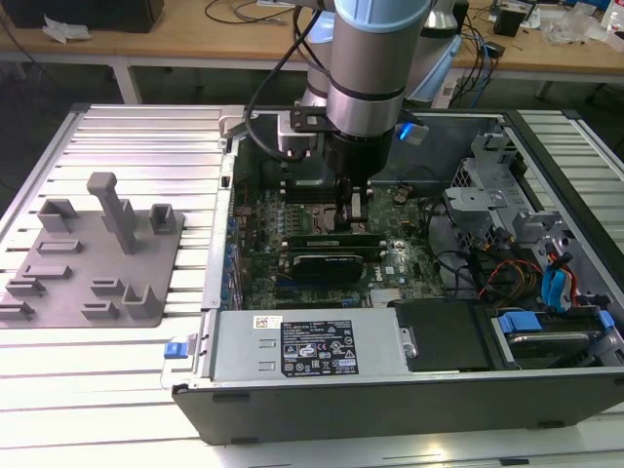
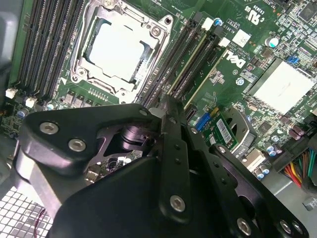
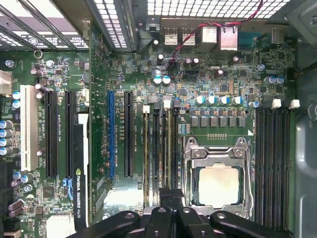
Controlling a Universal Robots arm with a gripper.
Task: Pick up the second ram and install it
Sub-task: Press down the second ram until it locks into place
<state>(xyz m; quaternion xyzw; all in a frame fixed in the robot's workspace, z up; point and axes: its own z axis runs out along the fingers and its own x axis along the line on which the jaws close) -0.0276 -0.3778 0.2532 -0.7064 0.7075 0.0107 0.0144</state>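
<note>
My gripper (image 1: 353, 219) reaches down into the open computer case, just above the motherboard. In both wrist views its black fingers (image 2: 166, 101) (image 3: 172, 191) are pressed together over the bank of long black memory slots (image 3: 163, 148) beside the processor socket (image 3: 215, 183). One ram stick with a pale top edge stands seated in a neighbouring slot (image 2: 200, 62) (image 3: 146, 153), towards the graphics card. The fingers hide what lies under their tips, so I cannot make out the second ram itself.
The grey holder tray (image 1: 93, 263) with upright posts lies on the ribbed table at the exterior view's left, with no stick in it. A graphics card (image 1: 336, 263) sits near the gripper. The power supply (image 1: 312, 346) and the drive bays (image 1: 546, 292) crowd the case.
</note>
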